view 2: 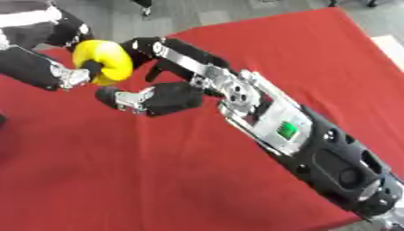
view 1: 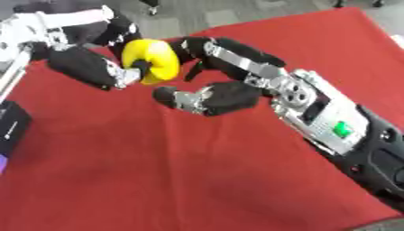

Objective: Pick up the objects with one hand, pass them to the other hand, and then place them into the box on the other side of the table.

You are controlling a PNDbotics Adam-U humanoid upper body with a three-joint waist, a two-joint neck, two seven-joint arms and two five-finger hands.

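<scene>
Fingers of the left hand (view 1: 98,70), black with silver joints, curl around the yellow ring-shaped soft toy (view 1: 154,60) and pinch it from its 9 o'clock side; one finger tip appears to poke into the ring's centre hole. That arm enters from the 10 o'clock corner of the view. The yellow ring sits between both hands, lifted above the red cloth-covered bench (view 1: 181,171), at about 11 o'clock in the scene.

At the ring's 3 o'clock side, the right hand (view 1: 229,97) meets it: the upper fingers (view 1: 201,47) are stretched toward the toy and touch its edge, while the thumb (view 1: 180,98) juts out below, apart from the toy at its 5 o'clock. Those upper fingers do not grip the ring. The right forearm, silver and black with a small green panel, runs down to the 4 o'clock corner.

At the 9 o'clock edge of the left eye view, a dark box (view 1: 11,126) shows partly on the bench.
</scene>
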